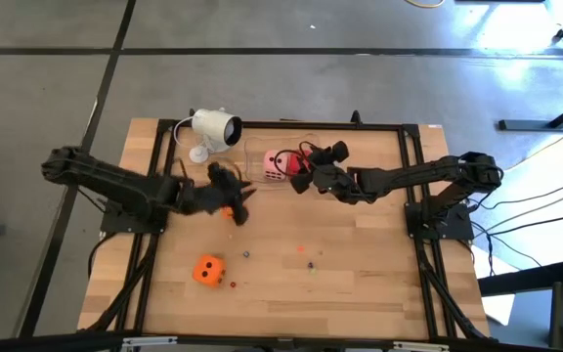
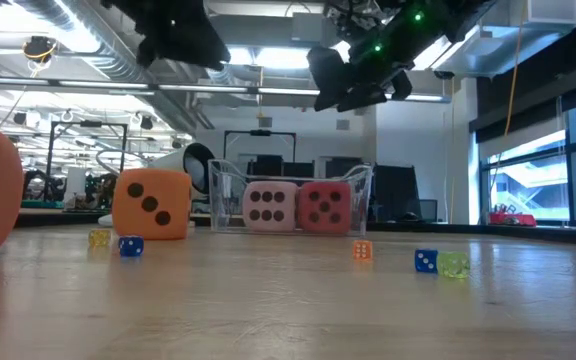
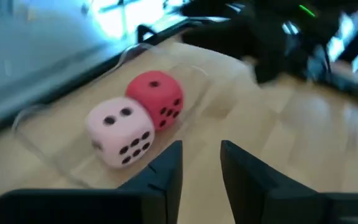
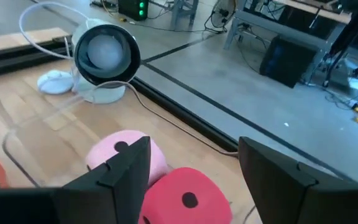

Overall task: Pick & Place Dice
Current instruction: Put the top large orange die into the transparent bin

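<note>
Tabletop (image 1: pixel 360 284) carries 4 big dice, 1 clear tray, approx 6 tiny dice.

Clear tray (image 2: pixel 358 190) sits near the far edge, middle, w/ 2 inside: pink die (image 3: pixel 120 132) & red die (image 3: pixel 156 98), touching.

Orange die (image 1: pixel 209 270) sits toward the front-left corner. A 2nd orange die (image 2: pixel 153 204) shows fully only in the low view; from above the left arm mostly hides it.

Left gripper (image 3: pixel 201 165) hovers by that die, fingers slightly apart, empty. Right gripper (image 4: pixel 194 163) hangs over the tray, jaws wide, empty.

Tiny dice (image 2: pixel 425 260) scattered mid-table.

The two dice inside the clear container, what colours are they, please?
Pale pink die and red die; left wrist view shows them best.
</note>
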Robot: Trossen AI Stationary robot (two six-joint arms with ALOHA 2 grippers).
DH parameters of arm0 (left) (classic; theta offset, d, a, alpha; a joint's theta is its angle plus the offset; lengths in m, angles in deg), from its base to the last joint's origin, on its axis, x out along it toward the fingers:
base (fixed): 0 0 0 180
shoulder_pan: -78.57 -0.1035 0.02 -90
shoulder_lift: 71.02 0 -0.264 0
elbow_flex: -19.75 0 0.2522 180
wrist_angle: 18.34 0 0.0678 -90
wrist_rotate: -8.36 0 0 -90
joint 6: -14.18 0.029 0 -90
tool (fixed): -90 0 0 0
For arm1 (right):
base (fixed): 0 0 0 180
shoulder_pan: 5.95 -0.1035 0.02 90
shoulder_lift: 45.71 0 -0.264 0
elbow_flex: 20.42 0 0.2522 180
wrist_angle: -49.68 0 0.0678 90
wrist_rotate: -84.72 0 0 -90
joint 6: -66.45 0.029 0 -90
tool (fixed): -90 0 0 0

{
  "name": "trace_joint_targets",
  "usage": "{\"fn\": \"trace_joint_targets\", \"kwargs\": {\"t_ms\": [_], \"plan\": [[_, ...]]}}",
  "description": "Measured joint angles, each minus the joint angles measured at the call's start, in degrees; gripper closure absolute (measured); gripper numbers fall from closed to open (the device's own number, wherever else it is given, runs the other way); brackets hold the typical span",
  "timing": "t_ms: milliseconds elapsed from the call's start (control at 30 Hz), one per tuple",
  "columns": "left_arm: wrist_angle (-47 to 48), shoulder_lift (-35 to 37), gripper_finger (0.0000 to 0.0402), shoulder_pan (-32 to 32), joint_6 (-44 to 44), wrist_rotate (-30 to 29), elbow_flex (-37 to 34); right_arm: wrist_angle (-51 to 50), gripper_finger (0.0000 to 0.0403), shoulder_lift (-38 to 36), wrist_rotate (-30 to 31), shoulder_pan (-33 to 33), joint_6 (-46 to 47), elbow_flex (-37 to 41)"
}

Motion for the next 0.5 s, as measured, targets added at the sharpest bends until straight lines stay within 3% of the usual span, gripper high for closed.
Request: {"fn": "trace_joint_targets", "kwargs": {"t_ms": [133,267,400,500], "plan": [[4.89,3.14,0.0268,-8.22,-14.06,7.43,0.00,-1.06,0.0160,-0.02,-0.01,0.00,-3.68,0.00],[10.72,4.18,0.0245,-15.09,-29.04,19.70,0.00,-3.24,0.0160,-0.02,0.01,0.00,-5.56,0.00],[13.61,3.65,0.0235,-19.43,-38.48,30.09,0.00,-4.91,0.0160,-0.02,-0.01,0.00,-5.34,0.00],[13.18,2.74,0.0233,-21.51,-42.65,33.28,0.00,-5.43,0.0160,-0.03,0.01,0.00,-5.32,0.00]]}}
